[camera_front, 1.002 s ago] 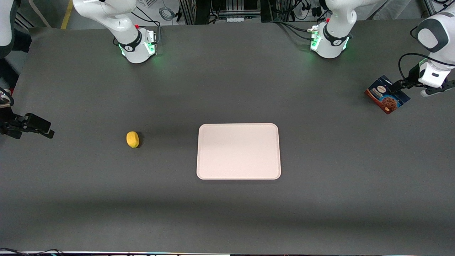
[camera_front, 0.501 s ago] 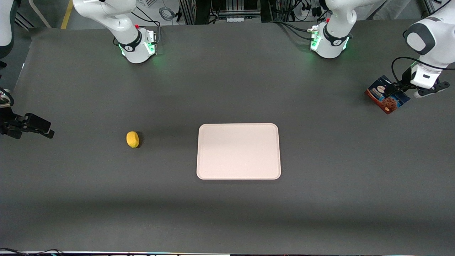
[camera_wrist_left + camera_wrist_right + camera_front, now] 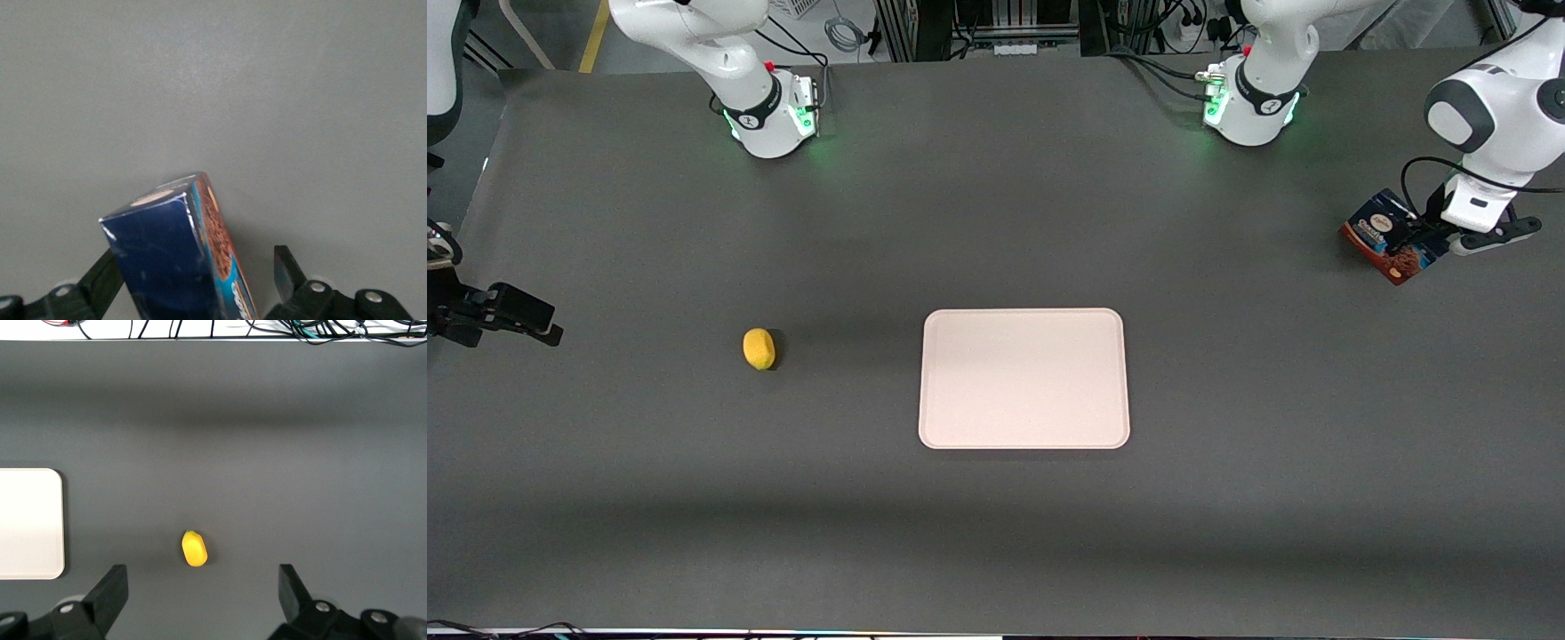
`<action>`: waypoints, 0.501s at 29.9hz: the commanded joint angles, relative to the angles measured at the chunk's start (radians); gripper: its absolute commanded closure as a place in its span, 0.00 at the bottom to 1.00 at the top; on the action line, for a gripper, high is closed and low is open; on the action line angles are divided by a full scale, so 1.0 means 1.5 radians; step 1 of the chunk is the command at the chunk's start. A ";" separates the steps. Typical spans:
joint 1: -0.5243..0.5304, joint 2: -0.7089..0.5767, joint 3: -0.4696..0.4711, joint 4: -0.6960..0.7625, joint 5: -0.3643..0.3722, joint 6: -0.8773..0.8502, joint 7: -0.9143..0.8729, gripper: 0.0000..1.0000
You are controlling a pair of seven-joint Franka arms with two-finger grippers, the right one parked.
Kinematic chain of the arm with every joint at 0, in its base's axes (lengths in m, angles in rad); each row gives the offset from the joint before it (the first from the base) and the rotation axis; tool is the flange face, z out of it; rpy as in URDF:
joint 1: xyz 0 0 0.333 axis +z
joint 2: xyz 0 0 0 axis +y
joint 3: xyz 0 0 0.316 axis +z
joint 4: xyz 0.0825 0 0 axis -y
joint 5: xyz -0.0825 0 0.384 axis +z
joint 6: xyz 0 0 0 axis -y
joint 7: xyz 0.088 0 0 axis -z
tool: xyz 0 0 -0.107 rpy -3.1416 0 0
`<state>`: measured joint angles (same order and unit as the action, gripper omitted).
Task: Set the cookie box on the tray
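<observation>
The cookie box (image 3: 1389,238) is standing tilted on the bench (image 3: 996,533) toward my working arm's end, farther from the front camera than the tray (image 3: 1024,379) and well apart from it. In my wrist view the cookie box (image 3: 180,257) is showing a plain dark blue side and, beside it, the face with the brown cookie picture. My pincer (image 3: 1416,228) is sitting right at the box — its fingers are spread apart, one finger (image 3: 105,277) just beside the blue side and the other finger (image 3: 285,270) standing off from the printed face with bare bench showing between them, so I am straddling the box and not clamping it. The tray is lying flat near the middle of the bench, pale pinkish-beige, with nothing on it. A small yellow lump (image 3: 759,348) is resting on the bench beside the tray, toward the parked arm's end — apart from it, and about as near the front camera as the tray.
</observation>
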<state>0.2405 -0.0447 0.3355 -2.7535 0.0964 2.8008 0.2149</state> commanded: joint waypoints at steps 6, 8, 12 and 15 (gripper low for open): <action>0.015 -0.027 0.000 -0.015 -0.002 -0.045 0.017 0.00; 0.015 -0.027 0.000 -0.012 -0.005 -0.057 0.015 0.00; 0.015 -0.026 0.001 -0.011 -0.029 -0.065 0.017 0.00; 0.015 -0.027 0.001 -0.005 -0.041 -0.095 0.021 0.00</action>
<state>0.2529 -0.0527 0.3362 -2.7550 0.0696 2.7169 0.2178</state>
